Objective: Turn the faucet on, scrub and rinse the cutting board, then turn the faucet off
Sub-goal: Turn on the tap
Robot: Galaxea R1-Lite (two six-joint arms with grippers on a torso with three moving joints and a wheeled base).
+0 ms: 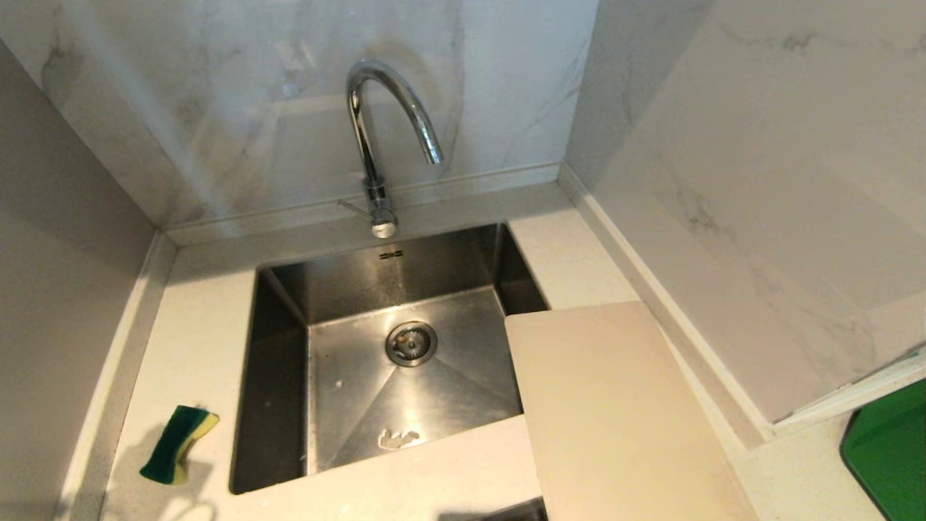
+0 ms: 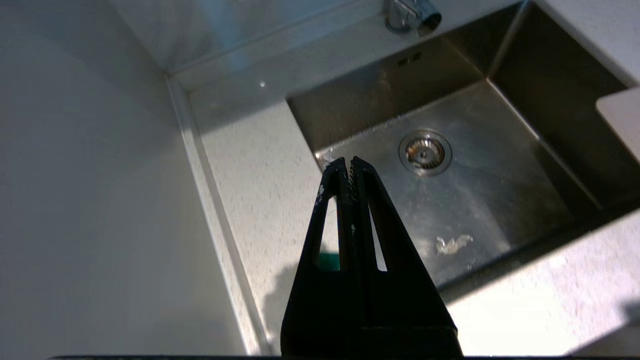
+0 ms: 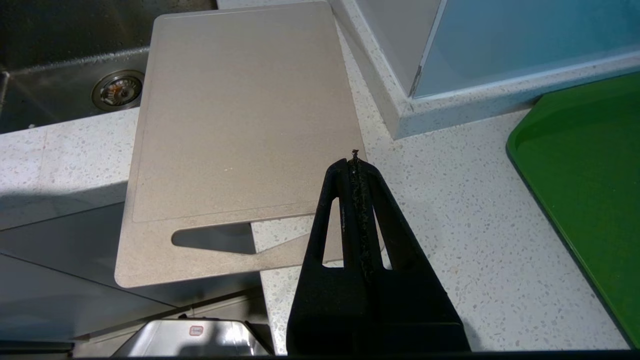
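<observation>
Beyond the left claw (image 2: 348, 161), pressed shut and empty, poised above sink (image 2: 500, 210) edge: faucet (image 1: 376, 137) at far rim, dry. Under and ahead of the right claw (image 3: 355, 162), likewise shut, empty: cutting board (image 3: 240, 115) flat on table (image 3: 450, 215), far corner overhanging sink. Beside it, green tray (image 3: 590, 165).
</observation>
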